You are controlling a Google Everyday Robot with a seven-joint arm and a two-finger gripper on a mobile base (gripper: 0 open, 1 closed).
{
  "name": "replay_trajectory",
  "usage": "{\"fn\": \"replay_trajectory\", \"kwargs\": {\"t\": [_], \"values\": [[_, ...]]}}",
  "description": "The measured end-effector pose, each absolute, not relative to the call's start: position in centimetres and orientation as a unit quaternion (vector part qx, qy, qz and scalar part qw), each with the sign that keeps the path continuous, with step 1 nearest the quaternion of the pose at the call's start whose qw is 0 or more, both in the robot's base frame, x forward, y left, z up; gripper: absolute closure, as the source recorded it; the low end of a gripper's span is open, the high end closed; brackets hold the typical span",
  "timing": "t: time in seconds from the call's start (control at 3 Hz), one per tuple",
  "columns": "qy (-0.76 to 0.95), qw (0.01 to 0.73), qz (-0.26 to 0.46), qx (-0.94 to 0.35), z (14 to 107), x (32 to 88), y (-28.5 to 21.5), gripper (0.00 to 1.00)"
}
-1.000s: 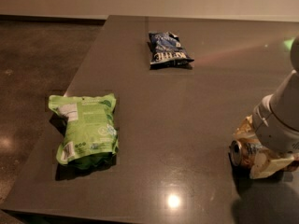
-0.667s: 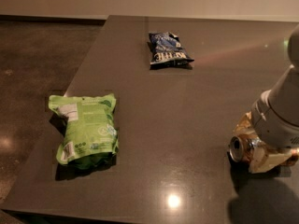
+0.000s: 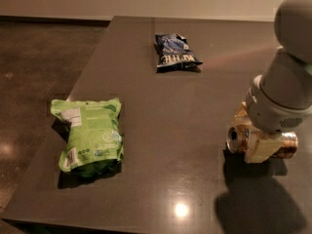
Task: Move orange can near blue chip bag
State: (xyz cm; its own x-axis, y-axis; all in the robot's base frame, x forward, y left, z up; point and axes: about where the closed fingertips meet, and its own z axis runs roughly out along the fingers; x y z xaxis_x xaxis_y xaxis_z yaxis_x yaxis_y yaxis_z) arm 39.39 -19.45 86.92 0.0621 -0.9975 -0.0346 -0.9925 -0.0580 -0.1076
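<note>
The orange can (image 3: pixel 237 139) is held on its side just above the right of the dark table (image 3: pixel 195 106), its silver end facing left. My gripper (image 3: pixel 262 150) comes down over the can's middle. Its cream fingers (image 3: pixel 257 152) are closed around the can's body, and the grey wrist above hides part of the can. The can's copper end (image 3: pixel 288 143) sticks out to the right of the fingers. The blue chip bag (image 3: pixel 174 51) lies flat at the far middle of the table, well away from the can, up and to the left.
A larger bright green bag (image 3: pixel 90 135) lies near the table's left front edge. The table's left edge drops to a brown floor (image 3: pixel 34 72). A light glare spot (image 3: pixel 181 209) shows near the front edge.
The gripper and the can have shifted left and a little farther from the front edge. More of the can shows on the right side of the fingers. The two bags have not moved.
</note>
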Motion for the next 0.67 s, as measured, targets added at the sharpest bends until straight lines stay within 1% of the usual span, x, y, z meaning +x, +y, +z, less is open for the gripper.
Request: {"fn": "replay_trajectory", "kwargs": {"t": [0.33,0.67], "values": [[0.693,0.051,-0.019,-0.719,87.6,41.3,-17.0,1.0],[0.714,0.063,-0.003,-0.697,88.3,45.7,-12.1,1.0]]}}
